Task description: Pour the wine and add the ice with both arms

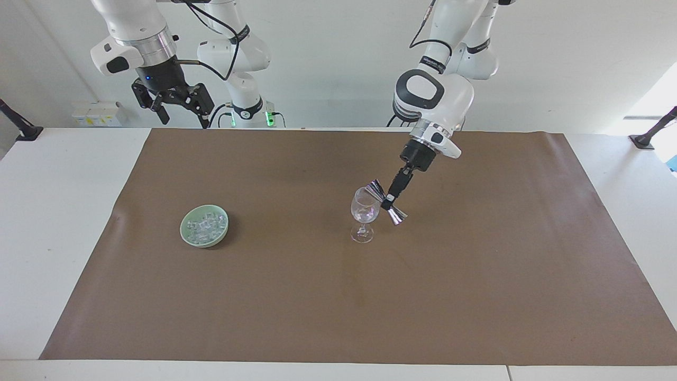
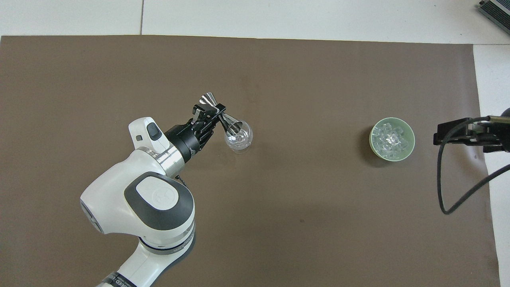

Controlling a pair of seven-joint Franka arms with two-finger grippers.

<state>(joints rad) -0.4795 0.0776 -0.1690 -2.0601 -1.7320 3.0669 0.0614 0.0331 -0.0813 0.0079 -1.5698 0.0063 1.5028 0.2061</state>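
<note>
A clear wine glass (image 1: 363, 214) (image 2: 239, 138) stands upright mid-mat. My left gripper (image 1: 390, 201) (image 2: 210, 111) is shut on the waist of a silver double-cone jigger (image 1: 377, 189) (image 2: 231, 124). The jigger is tipped, with its mouth at the glass's rim. The bowl shows a faint pinkish tint; no stream of wine shows. The ice (image 1: 205, 224) (image 2: 391, 137) lies heaped in a pale green dish (image 1: 186, 233) (image 2: 410, 142) toward the right arm's end. My right gripper (image 1: 184, 119) (image 2: 442, 133) waits open, raised over the mat's edge by the ice dish.
A brown mat (image 1: 338, 296) (image 2: 303, 223) covers most of the white table (image 1: 58, 211). A black cable (image 2: 458, 199) loops down from the right arm. Black clamps (image 1: 21, 127) sit at both ends of the table.
</note>
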